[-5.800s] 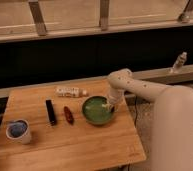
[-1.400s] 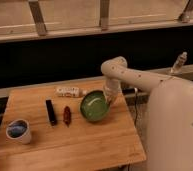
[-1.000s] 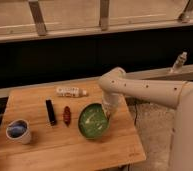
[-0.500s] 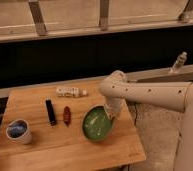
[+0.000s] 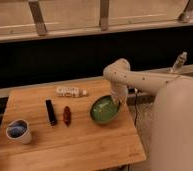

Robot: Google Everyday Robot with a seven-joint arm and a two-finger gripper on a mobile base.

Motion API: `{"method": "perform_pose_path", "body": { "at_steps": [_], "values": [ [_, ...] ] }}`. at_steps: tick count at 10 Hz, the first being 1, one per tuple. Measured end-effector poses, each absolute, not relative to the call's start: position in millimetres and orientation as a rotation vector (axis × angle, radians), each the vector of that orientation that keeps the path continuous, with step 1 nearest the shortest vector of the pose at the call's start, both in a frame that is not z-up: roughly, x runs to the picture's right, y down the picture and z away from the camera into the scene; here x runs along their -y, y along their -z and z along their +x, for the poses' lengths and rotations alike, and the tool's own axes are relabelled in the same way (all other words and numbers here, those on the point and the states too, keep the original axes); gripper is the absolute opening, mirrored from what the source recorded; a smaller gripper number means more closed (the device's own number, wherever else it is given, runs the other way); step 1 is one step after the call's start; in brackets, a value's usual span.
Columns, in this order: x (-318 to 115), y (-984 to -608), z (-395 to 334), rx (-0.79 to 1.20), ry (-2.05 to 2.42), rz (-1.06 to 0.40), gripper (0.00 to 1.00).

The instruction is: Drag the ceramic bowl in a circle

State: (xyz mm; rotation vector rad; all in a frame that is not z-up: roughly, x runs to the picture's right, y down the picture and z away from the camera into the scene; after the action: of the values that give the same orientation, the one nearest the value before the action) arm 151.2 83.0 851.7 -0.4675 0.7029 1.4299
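Note:
The green ceramic bowl [image 5: 104,110] is held tilted above the wooden table [image 5: 65,142] near its right edge, glossy with a darker rim. My gripper [image 5: 117,101] reaches down from the white arm and meets the bowl at its far right rim. The gripper's tip is partly hidden by the wrist and the bowl's edge.
A white bottle [image 5: 70,92] lies at the back of the table. A black bar [image 5: 50,111] and a small red object [image 5: 67,115] lie left of the bowl. A white cup with a blue inside [image 5: 18,131] stands at the front left. The table's right edge is close to the bowl.
The bowl and my gripper have moved to the right and a little toward the back, following a curved path from their lower, more forward spot a second ago.

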Motion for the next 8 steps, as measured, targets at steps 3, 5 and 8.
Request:
{"method": "perform_pose_path", "body": {
  "at_steps": [3, 5, 8],
  "values": [
    [-56.4, -876.6, 152.6, -0.679, -1.391, -0.496, 0.0],
    [-56.7, -878.2, 145.8, -0.664, -1.357, -0.518, 0.0],
    [-84.6, -860.2, 116.4, -0.621, -1.281, -0.583, 0.0]
  ]
}}
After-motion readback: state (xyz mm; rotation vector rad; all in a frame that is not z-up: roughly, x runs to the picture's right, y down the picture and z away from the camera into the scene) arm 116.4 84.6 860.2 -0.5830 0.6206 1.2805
